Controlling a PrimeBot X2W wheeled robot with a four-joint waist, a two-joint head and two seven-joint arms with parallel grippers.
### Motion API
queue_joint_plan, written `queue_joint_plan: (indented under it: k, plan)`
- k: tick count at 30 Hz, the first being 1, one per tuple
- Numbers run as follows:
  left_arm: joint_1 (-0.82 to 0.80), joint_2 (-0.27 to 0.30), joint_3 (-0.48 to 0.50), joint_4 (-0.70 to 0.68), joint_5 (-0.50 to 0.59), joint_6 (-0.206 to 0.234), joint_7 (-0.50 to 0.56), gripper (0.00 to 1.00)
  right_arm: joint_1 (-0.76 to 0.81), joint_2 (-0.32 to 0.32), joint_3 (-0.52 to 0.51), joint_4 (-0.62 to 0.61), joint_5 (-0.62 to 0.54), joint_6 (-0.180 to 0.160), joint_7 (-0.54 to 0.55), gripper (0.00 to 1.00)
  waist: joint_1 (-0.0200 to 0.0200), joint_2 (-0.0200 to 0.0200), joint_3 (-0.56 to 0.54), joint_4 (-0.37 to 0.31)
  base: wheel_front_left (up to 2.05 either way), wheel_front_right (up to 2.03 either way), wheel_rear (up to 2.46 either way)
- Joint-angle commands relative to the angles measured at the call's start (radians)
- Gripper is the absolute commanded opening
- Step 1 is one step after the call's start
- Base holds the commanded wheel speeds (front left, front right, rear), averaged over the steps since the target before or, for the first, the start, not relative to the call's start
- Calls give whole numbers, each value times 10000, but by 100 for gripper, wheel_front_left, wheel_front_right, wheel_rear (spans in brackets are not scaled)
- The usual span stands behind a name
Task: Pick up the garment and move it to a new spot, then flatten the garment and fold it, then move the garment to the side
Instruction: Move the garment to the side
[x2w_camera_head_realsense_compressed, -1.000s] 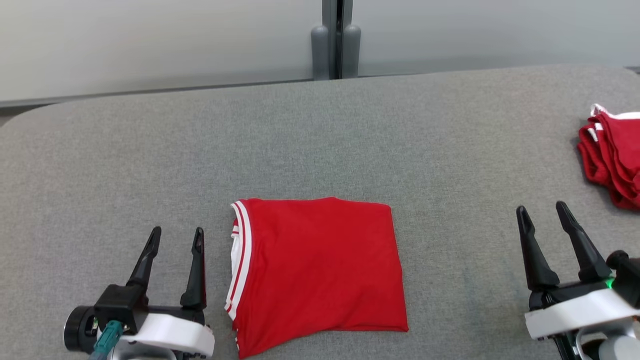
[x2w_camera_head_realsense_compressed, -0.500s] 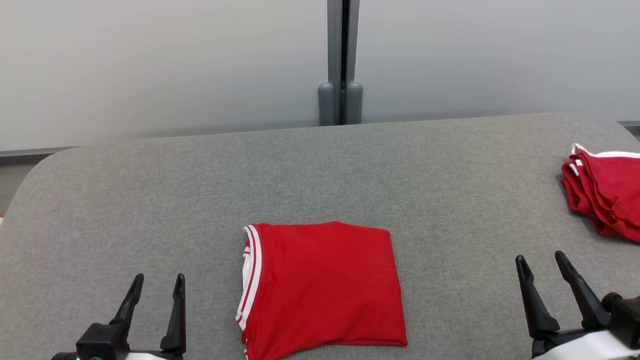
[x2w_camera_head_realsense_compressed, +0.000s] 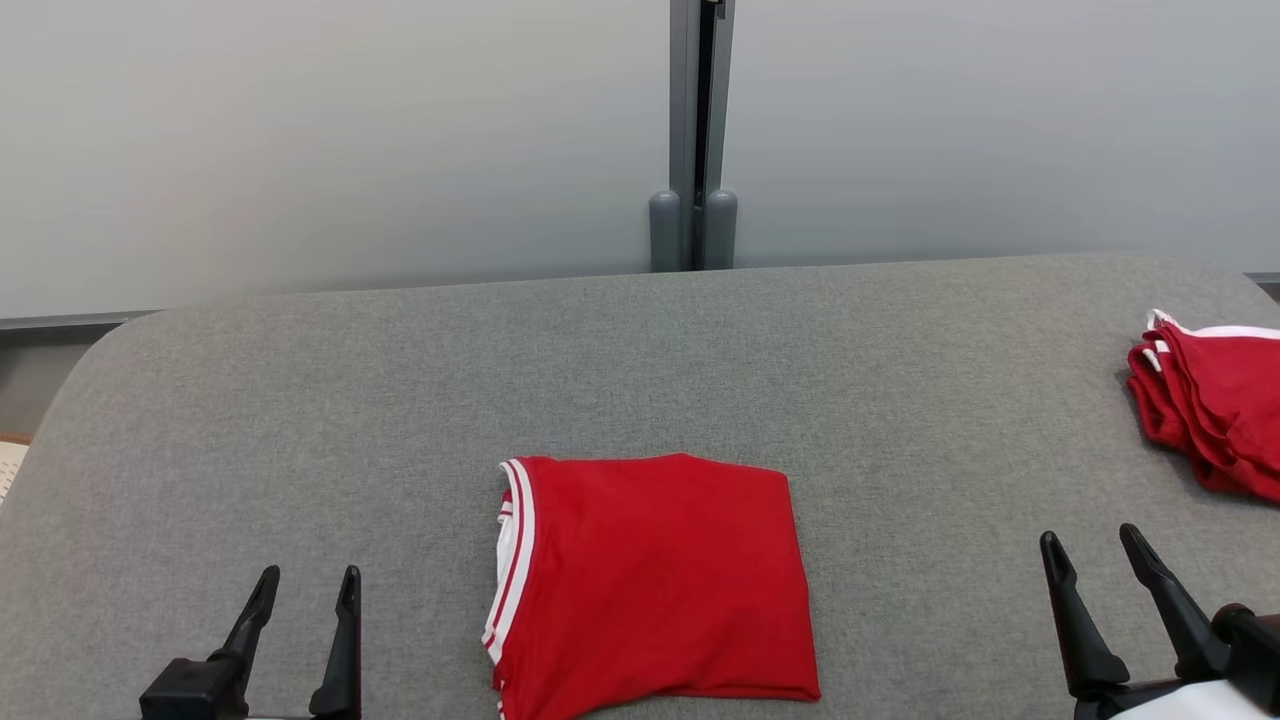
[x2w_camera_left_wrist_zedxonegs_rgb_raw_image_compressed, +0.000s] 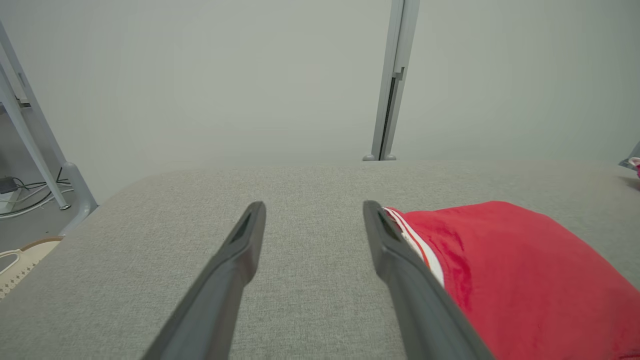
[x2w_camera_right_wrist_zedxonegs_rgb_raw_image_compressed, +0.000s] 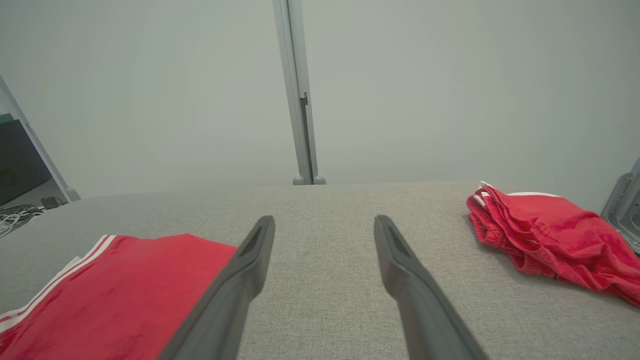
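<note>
Beyond the far edge, looking at a pale grey wall (x2w_camera_head_realsense_compressed: 300, 150), plain and soft in focus.

Below it, seeing a grey cloth-covered counter (x2w_camera_head_realsense_compressed: 300, 400) stretching across the whole head view and rounding off at its far left corner.

Near the front middle of the counter, finding the red garment (x2w_camera_head_realsense_compressed: 655, 580) lying flat, folded into a rough square, its near edge running a little crooked and its right side sitting neat. Touching neither claw.

Over at the right edge of the counter, well apart from the garment, spotting a heap of red cloth (x2w_camera_head_realsense_compressed: 1215, 410) bunching in loose layers, with bits of white showing at its far corner.

Down at the lower left, noting the left claw (x2w_camera_head_realsense_compressed: 310, 575) hovering above the counter with both dark fingers pointing forward and standing wide apart, holding nothing. Sitting to the left of the garment with bare counter between. Through the left wrist view, seeing the garment's striped edge just beside the inner finger.

Down at the lower right, noting the right claw (x2w_camera_head_realsense_compressed: 1089, 536) likewise spreading wide and gripping nothing, sitting between the garment and the heap.

Behind the counter's middle, making out a slim grey post (x2w_camera_head_realsense_compressed: 700, 100) rising up the wall.

Along the garment's left edge, picking out white trim stripes (x2w_camera_head_realsense_compressed: 515, 570) running front to back.
</note>
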Motion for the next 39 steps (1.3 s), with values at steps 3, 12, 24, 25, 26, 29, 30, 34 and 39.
queue_joint_plan:
  k: [3,12,24,25,26,29,30,34,39]
  plan:
    - [44,68,-21,43,-41,-49,0,100,4,1,-63,-7,8,-1,77,100,0,-1,21,-1,0,0,0]
    - [-84,75,-115,149,-59,6,-75,100,62,35,-87,-26,-14,-1,168,100,0,-1,43,9,0,0,0]
    - [-266,128,-159,276,-106,87,-116,100,-65,82,-22,92,33,-1,158,100,0,-1,55,-23,0,0,0]
    - [-278,136,-163,277,-106,94,-115,100,-89,91,-9,100,28,-1,153,100,0,-1,62,-25,0,0,0]
    - [-304,144,-169,272,-101,107,-111,100,-107,103,1,128,32,-1,156,100,0,-1,73,-18,0,0,0]
    - [-425,138,-212,208,-78,98,-127,100,-185,77,64,228,87,-1,100,100,0,-1,140,86,0,0,0]
    - [-461,130,-227,197,-64,99,-131,100,-207,68,98,270,76,-1,106,100,0,-1,175,145,0,0,0]
    - [-770,81,-259,60,11,167,-216,100,-478,83,402,725,136,-1,191,100,0,-1,364,442,0,0,0]
    - [-1204,6,-336,-126,70,145,-285,100,-1039,179,866,1733,314,-1,44,100,0,-1,775,878,0,0,0]
